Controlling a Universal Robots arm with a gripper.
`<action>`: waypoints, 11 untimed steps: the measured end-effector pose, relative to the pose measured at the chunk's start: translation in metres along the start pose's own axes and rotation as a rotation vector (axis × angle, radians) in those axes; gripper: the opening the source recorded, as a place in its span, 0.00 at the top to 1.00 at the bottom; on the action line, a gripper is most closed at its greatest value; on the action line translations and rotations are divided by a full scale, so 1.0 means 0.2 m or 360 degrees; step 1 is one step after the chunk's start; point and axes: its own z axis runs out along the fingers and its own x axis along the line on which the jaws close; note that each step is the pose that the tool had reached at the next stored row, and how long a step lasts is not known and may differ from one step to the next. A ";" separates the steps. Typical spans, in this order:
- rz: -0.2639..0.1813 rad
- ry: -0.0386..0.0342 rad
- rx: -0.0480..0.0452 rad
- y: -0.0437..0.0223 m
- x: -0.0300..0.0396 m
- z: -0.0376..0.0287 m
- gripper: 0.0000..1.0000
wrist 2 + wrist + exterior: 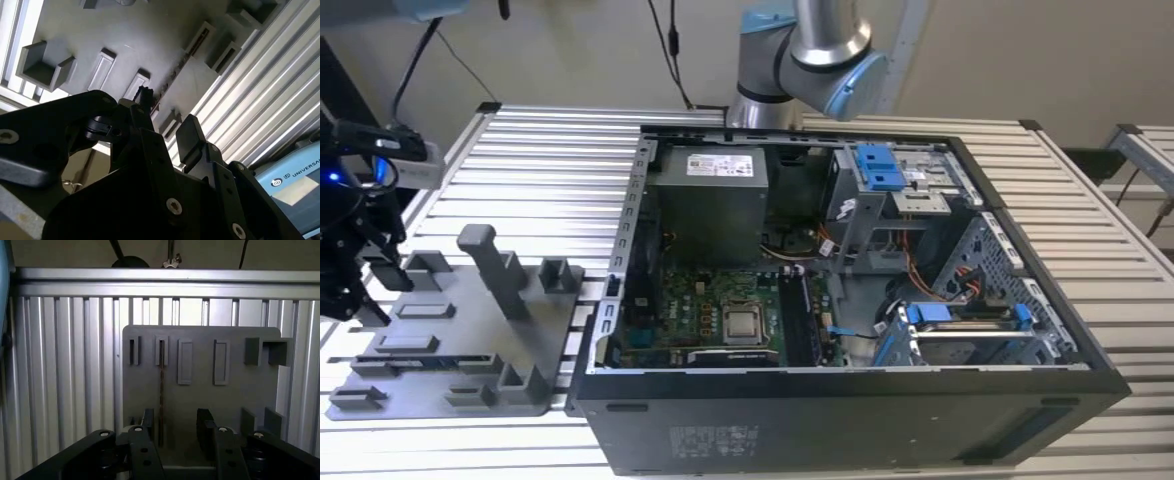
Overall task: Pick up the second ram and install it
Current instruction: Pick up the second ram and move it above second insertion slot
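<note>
A table (520,150) of ribbed metal slats fills the scene, with a pale wall behind it. An open black computer case (854,420) lies on its side in the middle of the table, and its green circuit board (707,300) faces up. The base of your arm (807,50) rises behind the case. Toward the exterior view's left, just beside the case, a grey plate (460,325) with upright posts and slots lies flat on the slats. Your claw (358,290) hangs at the far left of that view, above the plate's outer edge. The memory stick (434,357) stands on edge in a slot of the plate, near the plate's front corner, well apart from the case. In the first wrist view you look down the claw (176,426) onto the plate, and the stick (161,390) appears as a thin dark line running between two slots. The claw is partly open, its two black fingers (204,422) spread apart and gripping nothing. The stick lines up with the gap between them, much closer to one finger than the other; whether that finger touches it cannot be told. The second wrist view shows the same spread fingers (192,135) from the side, with the stick (172,77) beyond their tips.
</note>
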 end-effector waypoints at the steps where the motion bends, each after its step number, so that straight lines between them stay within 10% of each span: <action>1: 0.0000 0.0001 0.0000 0.001 0.000 0.006 0.52; 11: 0.0000 0.0005 0.0004 0.008 -0.001 0.075 0.52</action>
